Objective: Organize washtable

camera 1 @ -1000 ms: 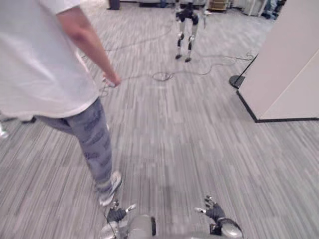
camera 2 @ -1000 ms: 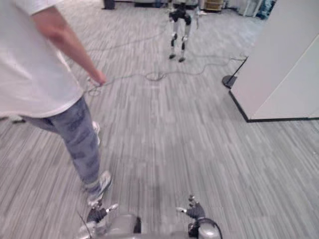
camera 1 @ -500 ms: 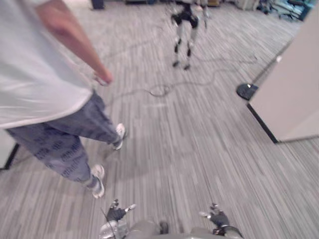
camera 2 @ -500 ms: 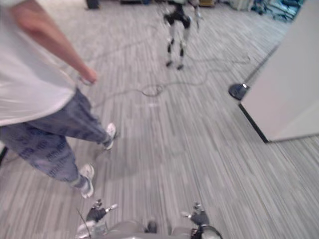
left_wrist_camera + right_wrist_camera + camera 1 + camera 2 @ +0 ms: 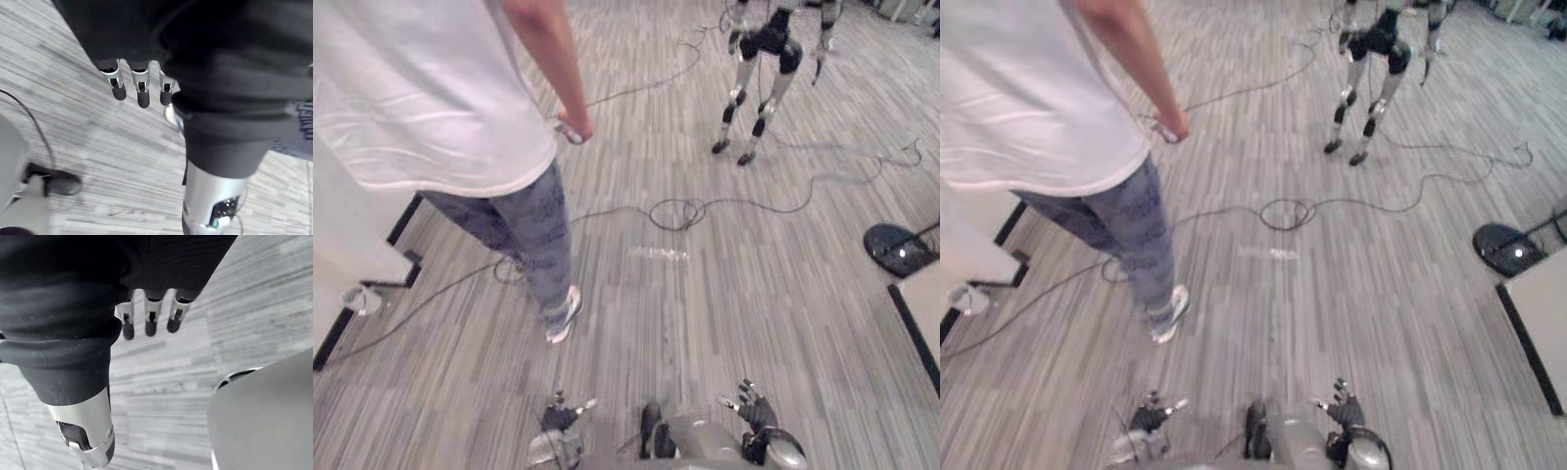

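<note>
My whole view has swung left since a second ago: the white partition that stood at right has slid almost out, only its edge (image 5: 922,315) and the dark round stand base (image 5: 898,249) left at the right side, and a white panel foot (image 5: 357,259) now shows at far left. That reads as my head and body turning, not the things moving. No worktop or washtable things appear, so I cannot tell where the task's things are; my judgement is that I am walking or turning on open grey carpet (image 5: 705,294), away from any worktop.

The person (image 5: 440,98) in white shirt and patterned jeans stands near left, arm hanging, the hand (image 5: 574,127) holding something small I cannot make out. They have shifted stance over the last second, one shoe (image 5: 563,315) planted now. The other humanoid robot (image 5: 759,73) stands far right of centre, with a cable loop (image 5: 677,211) on the floor in front of it.

My left hand (image 5: 560,418) hangs low at near left, fingers (image 5: 142,93) straight and relaxed, holding nothing. My right hand (image 5: 756,411) hangs at near right, fingers (image 5: 150,323) likewise loose and spread, nothing in it. Both hands sit as they did a second ago.
</note>
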You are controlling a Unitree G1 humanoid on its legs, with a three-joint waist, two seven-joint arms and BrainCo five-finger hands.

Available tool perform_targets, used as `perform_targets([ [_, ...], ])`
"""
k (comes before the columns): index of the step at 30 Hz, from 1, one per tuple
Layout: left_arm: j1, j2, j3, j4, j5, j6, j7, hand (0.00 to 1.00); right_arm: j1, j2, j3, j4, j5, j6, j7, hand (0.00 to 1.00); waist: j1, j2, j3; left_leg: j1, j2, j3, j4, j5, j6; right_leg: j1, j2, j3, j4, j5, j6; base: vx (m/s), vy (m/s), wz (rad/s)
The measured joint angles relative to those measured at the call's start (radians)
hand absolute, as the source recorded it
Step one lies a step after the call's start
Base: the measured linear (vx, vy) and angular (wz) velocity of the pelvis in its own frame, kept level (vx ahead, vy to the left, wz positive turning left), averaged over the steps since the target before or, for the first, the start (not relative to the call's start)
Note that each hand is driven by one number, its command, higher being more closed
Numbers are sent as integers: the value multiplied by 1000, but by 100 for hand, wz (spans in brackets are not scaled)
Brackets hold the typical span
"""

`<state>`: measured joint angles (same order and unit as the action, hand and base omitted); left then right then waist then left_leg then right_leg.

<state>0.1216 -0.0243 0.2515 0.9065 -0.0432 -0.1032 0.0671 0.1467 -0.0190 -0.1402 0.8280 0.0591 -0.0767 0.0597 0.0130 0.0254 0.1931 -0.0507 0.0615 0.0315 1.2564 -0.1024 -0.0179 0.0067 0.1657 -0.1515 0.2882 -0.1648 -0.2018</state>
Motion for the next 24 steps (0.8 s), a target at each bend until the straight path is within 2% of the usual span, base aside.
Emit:
perform_targets([
  [1,25,8,1,-55,-9,-6,0,0,-1,15,22,14,0,4,-1,0,20,-29,-16,-138,22,19,-9,-48,-4,95,-23,56,-57,-36,16,761,-31,-72],
  [2,26,8,-4,-67,-12,-10,0,0,-5,18,32,14,0,7,-1,0,30,-30,-17,-200,28,29,-40,-67,-13,133,-31,78,-81,-49,27,926,22,-87],
  [3,28,8,-7,-86,-24,-18,-3,0,-25,24,43,24,0,10,-1,0,39,-45,-18,-288,25,42,-165,-95,-23,196,-51,116,-130,-60,40,785,125,-92],
  [4,31,1,-8,-99,-34,-27,-4,0,-31,33,45,32,0,12,-2,0,56,-35,-17,-328,16,77,-373,-96,-23,244,-86,151,-159,-72,61,950,219,-100],
  [5,30,-5,-12,-98,-36,-31,-3,0,-33,34,53,34,0,12,-2,0,58,-28,-15,-336,4,82,-508,-92,-27,273,-102,174,-166,-80,70,791,239,-110],
  [6,33,-15,-14,-96,-39,-33,-2,0,-45,35,64,35,-4,12,-1,0,59,-8,-11,-340,-16,78,-757,-57,-36,316,-126,216,-175,-94,81,829,310,-86],
  [7,38,-18,-17,-96,-43,-34,-1,0,-45,38,63,37,-6,12,0,0,60,1,-14,-341,-18,71,-862,-32,-38,335,-133,238,-174,-99,82,679,287,-102],
  [8,51,-22,-17,-98,-52,-39,-1,0,-40,41,63,53,-25,9,1,0,62,17,-25,-345,-7,67,-947,35,-15,368,-140,277,-166,-104,86,901,409,-101],
  [9,55,-18,-15,-96,-55,-40,-2,0,-34,50,63,62,-36,13,1,0,73,-4,-55,-323,-25,104,-915,124,39,373,-175,311,-108,-114,104,906,426,-93],
  [10,55,-7,-14,-96,-54,-40,-2,0,-26,60,62,59,-37,12,1,0,72,-35,-68,-316,-39,121,-898,122,49,355,-204,322,-51,-119,112,1074,486,-67],
  [11,55,13,-6,-97,-50,-39,-3,0,-13,73,62,56,-48,8,2,0,58,-85,-85,-300,-79,155,-852,58,104,296,-248,348,110,-99,148,1014,452,-41],
  [12,51,35,-7,-89,-51,-37,-1,0,-3,81,61,47,-62,8,4,0,52,-108,-86,-269,-106,179,-814,-9,133,218,-259,391,325,-19,211,835,373,-37],
  [13,49,41,-8,-88,-50,-34,0,0,-1,81,61,40,-64,7,4,0,51,-118,-84,-246,-118,186,-806,-39,143,173,-257,412,431,19,244,769,388,-39],
  [14,31,43,-9,-67,-50,-27,0,0,-1,73,59,17,-69,7,5,0,52,-120,-69,-168,-140,193,-804,-90,157,82,-258,417,661,37,257,678,374,-38],
  [15,18,35,-21,-42,-46,-15,0,0,0,60,59,-3,-69,3,4,0,50,-101,-49,-64,-152,191,-833,-121,165,4,-253,389,817,19,249,612,359,-41],
  [16,14,29,-28,-34,-40,-12,0,0,2,52,58,-19,-69,0,3,0,48,-88,-40,-8,-155,190,-860,-131,169,-35,-245,370,864,0,246,537,339,-29],
  [17,14,23,-53,-32,-35,-10,0,0,14,41,62,-45,-69,-7,3,0,41,-60,-32,94,-165,178,-926,-142,177,-124,-216,315,898,-44,241,492,307,8],
  [19,-7,23,-71,-33,-34,-10,-1,0,35,42,62,-108,-69,-19,4,0,2,-62,-33,186,-182,131,-1004,-166,182,-262,-180,227,847,-101,266,547,252,56],
  [20,-27,23,-95,-31,-34,-10,-2,0,52,47,62,-142,-68,-28,4,0,-5,-77,-30,228,-195,103,-1030,-184,174,-334,-177,159,742,-120,279,668,177,75],
  [21,-35,8,-99,-29,-34,-10,-3,0,57,37,62,-146,-67,-30,4,0,-8,-80,-26,287,-200,80,-1058,-195,161,-359,-164,84,556,-111,264,569,141,71],
  [22,-35,3,-102,-29,-33,-9,-3,0,57,31,62,-144,-67,-30,4,0,-9,-80,-26,314,-201,65,-1070,-200,153,-359,-157,49,461,-96,240,511,98,68],
  [23,-31,-7,-105,-29,-32,-9,-3,0,63,30,61,-134,-67,-25,2,0,-10,-81,-27,351,-205,40,-1066,-213,130,-357,-135,7,308,-49,179,540,73,62],
  [24,-28,-13,-105,-29,-31,-9,-3,0,67,26,62,-129,-67,-24,2,0,-11,-83,-28,364,-207,29,-1053,-220,117,-355,-125,1,256,-23,151,987,86,125],
])
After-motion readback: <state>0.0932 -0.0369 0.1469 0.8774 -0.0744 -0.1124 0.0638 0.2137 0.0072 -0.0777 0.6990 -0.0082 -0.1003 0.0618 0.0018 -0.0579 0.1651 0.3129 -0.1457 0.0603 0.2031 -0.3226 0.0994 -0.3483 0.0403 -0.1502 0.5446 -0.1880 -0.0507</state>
